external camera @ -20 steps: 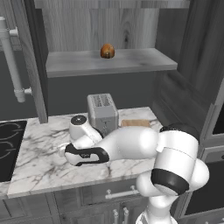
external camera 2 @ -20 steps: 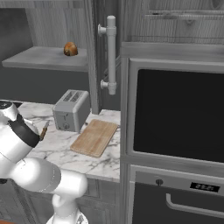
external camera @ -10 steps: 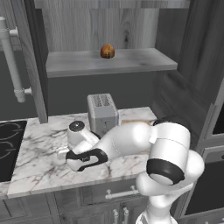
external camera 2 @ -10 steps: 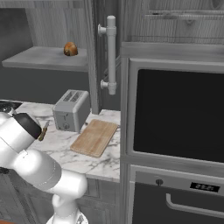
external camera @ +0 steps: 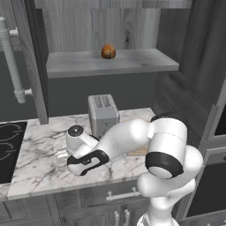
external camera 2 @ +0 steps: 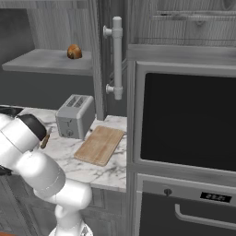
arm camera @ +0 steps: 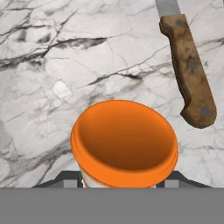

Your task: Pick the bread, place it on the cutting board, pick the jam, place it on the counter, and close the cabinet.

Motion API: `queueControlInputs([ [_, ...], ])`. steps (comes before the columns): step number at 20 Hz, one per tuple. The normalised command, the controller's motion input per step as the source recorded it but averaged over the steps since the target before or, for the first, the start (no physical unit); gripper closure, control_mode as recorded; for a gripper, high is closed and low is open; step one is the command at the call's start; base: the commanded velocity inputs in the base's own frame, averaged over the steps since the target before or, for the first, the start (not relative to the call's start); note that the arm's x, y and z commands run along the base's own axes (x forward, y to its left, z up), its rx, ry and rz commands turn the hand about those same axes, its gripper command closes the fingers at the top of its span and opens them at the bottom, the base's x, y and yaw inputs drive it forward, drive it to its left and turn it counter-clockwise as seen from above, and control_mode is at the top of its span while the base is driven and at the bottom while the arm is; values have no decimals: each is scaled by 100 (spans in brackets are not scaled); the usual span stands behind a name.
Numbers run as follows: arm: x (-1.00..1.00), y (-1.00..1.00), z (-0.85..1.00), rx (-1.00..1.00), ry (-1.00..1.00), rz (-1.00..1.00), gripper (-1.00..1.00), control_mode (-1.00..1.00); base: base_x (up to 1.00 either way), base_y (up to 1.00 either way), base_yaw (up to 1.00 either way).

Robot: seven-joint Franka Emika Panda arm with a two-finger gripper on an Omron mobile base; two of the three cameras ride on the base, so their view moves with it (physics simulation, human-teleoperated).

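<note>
My gripper (arm camera: 119,183) is shut on the jam (arm camera: 124,146), a small orange jar whose round face points at the hand camera. It hangs close over the white marble counter (arm camera: 52,52); I cannot tell if it touches. In the left base view the hand (external camera: 84,161) is low over the counter's front left part (external camera: 35,172). The bread (external camera: 108,51) (external camera 2: 73,51) sits on the grey shelf of the open cabinet (external camera: 110,64). The wooden cutting board (external camera 2: 100,144) lies on the counter right of the toaster, bare.
A brown-handled knife (arm camera: 188,74) lies on the marble just beside the jar. The silver toaster (external camera: 103,114) (external camera 2: 75,115) stands behind the arm. A black cooktop (external camera: 9,150) is at the left, an oven (external camera 2: 189,120) at the right. The cabinet door handle (external camera 2: 116,57) juts out.
The arm has shifted slightly, keeping the hand with the jar over the front of the counter. The bread and the board have not moved.
</note>
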Motion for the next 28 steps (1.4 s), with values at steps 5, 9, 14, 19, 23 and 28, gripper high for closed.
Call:
queueControlInputs([
  [5, 2, 0, -20, 0, -1, 0, 100, -100, 0, 0, 0],
  [9, 0, 0, -14, 0, 0, 0, 100, -100, 0, 0, 0],
  [14, 0, 0, -2, 0, 0, 0, 100, -100, 0, 0, 0],
  [19, 0, 0, 0, 0, 0, 0, -100, -100, 0, 0, 0],
  [23, 0, 0, 0, 0, 0, 0, -100, -100, 0, 0, 0],
  [28, 0, 0, 0, 0, 0, 0, -100, -100, 0, 0, 0],
])
